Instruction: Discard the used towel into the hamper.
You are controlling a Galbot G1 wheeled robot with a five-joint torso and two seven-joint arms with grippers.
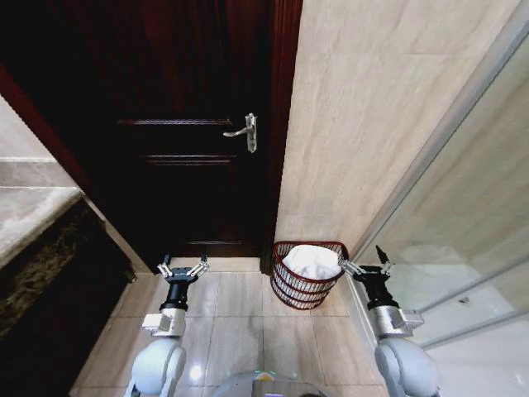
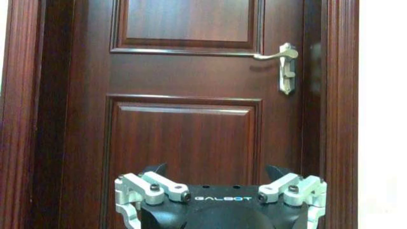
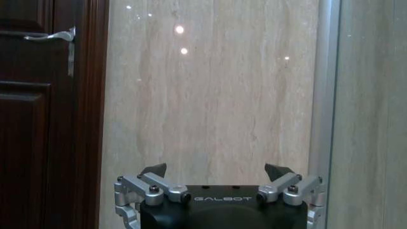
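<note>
The hamper (image 1: 285, 281), a small dark red wire basket, stands on the floor at the foot of the beige wall, just right of the door. A white towel (image 1: 312, 261) lies crumpled inside it, filling the top. My right gripper (image 1: 367, 259) hangs open right beside the hamper's right rim with nothing between its fingers; in the right wrist view the right gripper (image 3: 216, 169) faces the wall. My left gripper (image 1: 183, 265) is open and empty in front of the door, left of the hamper, and the left gripper (image 2: 216, 169) points at the door panel in the left wrist view.
A dark wooden door (image 1: 190, 124) with a silver lever handle (image 1: 245, 131) is shut ahead. A glass shower partition with a metal frame (image 1: 438, 149) runs along the right. A stone counter (image 1: 33, 215) stands at the left. Tiled floor (image 1: 240, 322) lies between the arms.
</note>
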